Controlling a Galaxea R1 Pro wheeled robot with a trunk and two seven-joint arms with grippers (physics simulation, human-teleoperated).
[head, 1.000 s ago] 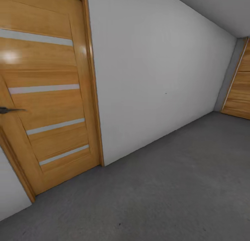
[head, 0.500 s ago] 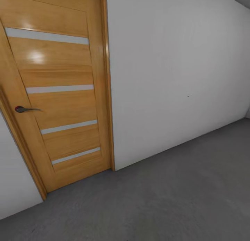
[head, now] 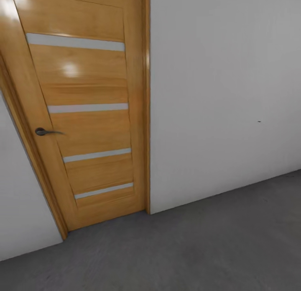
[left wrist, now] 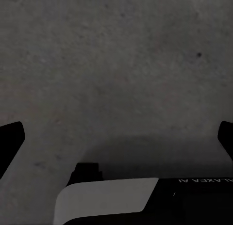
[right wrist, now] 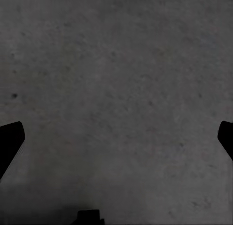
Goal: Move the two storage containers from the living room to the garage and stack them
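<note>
We stand on the garage's grey concrete floor (head: 217, 249), facing a wood-panelled door (head: 88, 115) with a dark handle (head: 47, 132) set in a pale wall (head: 225, 98). Our left gripper (left wrist: 116, 137) and right gripper (right wrist: 116, 137) hang over bare concrete, fingers spread wide, holding nothing. We see no container here, so we judge both moves and the stacking remain.

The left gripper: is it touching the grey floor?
Apart. In the left wrist view the left gripper is open, with the floor seen well beyond the fingertips.
</note>
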